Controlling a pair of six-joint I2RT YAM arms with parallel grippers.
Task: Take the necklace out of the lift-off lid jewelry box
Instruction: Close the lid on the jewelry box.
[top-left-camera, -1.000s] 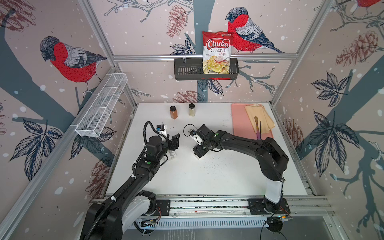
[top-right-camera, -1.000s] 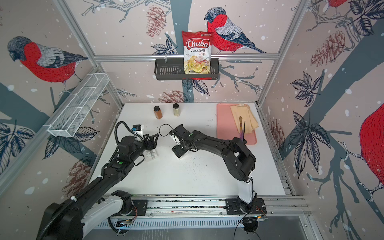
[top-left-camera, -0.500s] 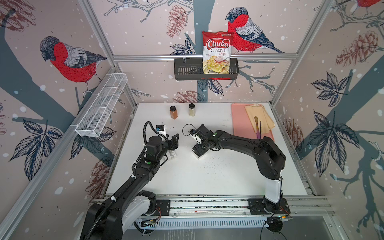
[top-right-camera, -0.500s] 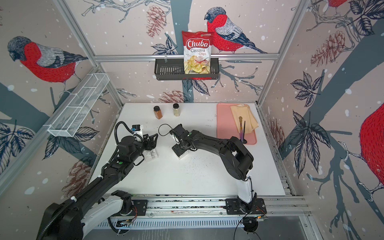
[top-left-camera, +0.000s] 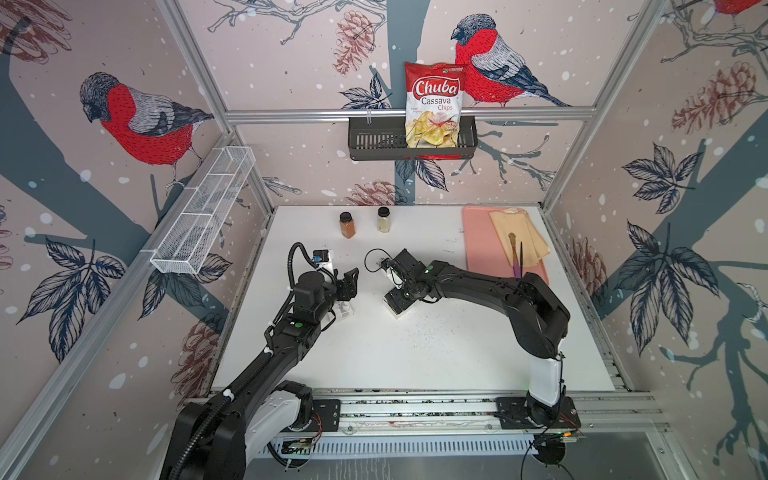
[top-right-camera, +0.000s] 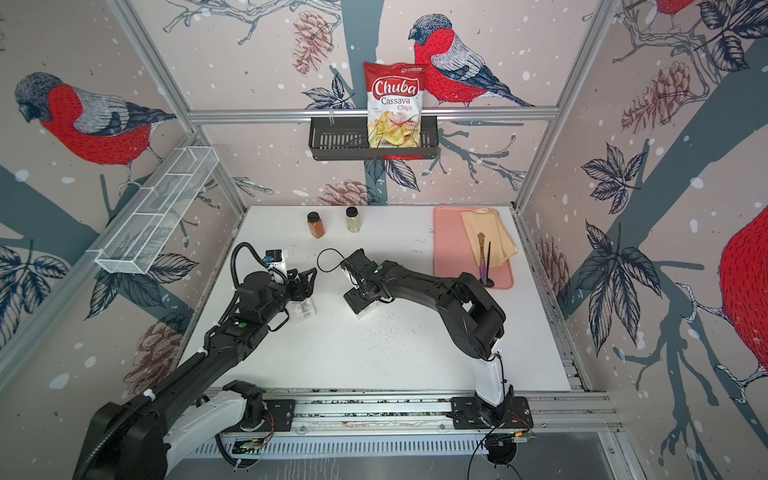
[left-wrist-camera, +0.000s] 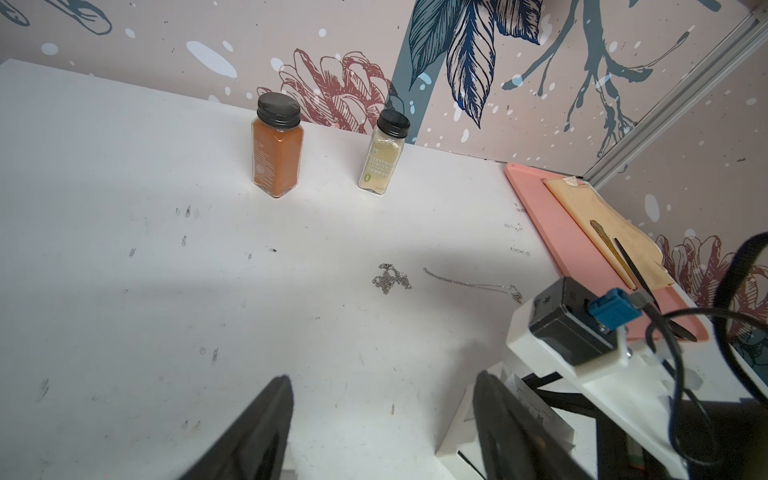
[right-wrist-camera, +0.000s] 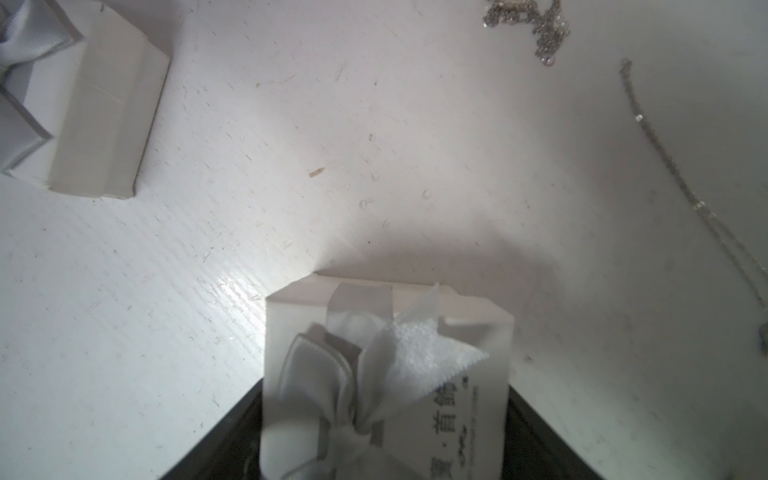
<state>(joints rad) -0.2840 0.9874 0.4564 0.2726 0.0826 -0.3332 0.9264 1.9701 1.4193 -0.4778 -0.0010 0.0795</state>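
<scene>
My right tool (right-wrist-camera: 382, 403) appears clamped on the white bow-topped cardboard jewelry box (right-wrist-camera: 386, 332), steadying it; left tool (left-wrist-camera: 382, 386) apart, empty. Silver necklace (left-wrist-camera: 390, 280) lies beyond box.

Both top views are bright and evenly lit, just soft shadows on the white worktop (top-left-camera: 415, 353), plus a bit of wide-angle stretch at the edges. Right wrist view's dimmer: grey shadow and a glare patch just beside the ribboned box (right-wrist-camera: 386, 374), itself blurry. Left pincer (left-wrist-camera: 380, 419) is out of focus too.
</scene>
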